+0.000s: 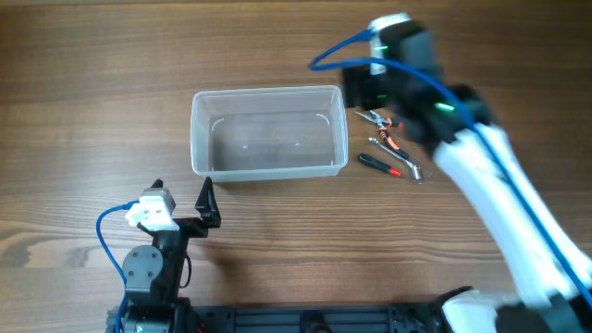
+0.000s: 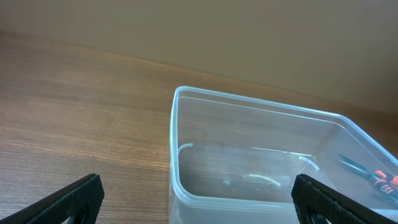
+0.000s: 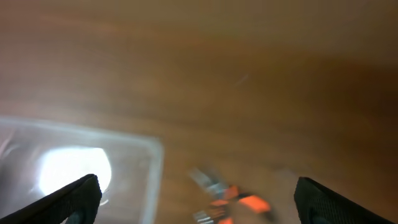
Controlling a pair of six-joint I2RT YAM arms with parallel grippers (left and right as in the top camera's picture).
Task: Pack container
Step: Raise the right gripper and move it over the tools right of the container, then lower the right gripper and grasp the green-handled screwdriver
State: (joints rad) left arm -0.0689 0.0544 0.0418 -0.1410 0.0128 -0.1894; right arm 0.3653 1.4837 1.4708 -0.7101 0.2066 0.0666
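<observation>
The container (image 1: 268, 139) sits mid-frame on the worktop (image 1: 74, 111). The left gripper (image 1: 183, 198), spread wide, lies just below its lower-left corner; the right gripper (image 1: 363, 91), also spread, hovers beside its upper-right corner.

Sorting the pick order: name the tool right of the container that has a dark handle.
The dark-handled tool, nearest the robot's base of the cluster, off the container's near right corner. The tools behind it show orange grips.

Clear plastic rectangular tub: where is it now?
Overhead view: the clear plastic rectangular tub sits mid-table, empty, with small orange-handled hand tools lying just to its right and the left gripper short of its near-left corner.
</observation>
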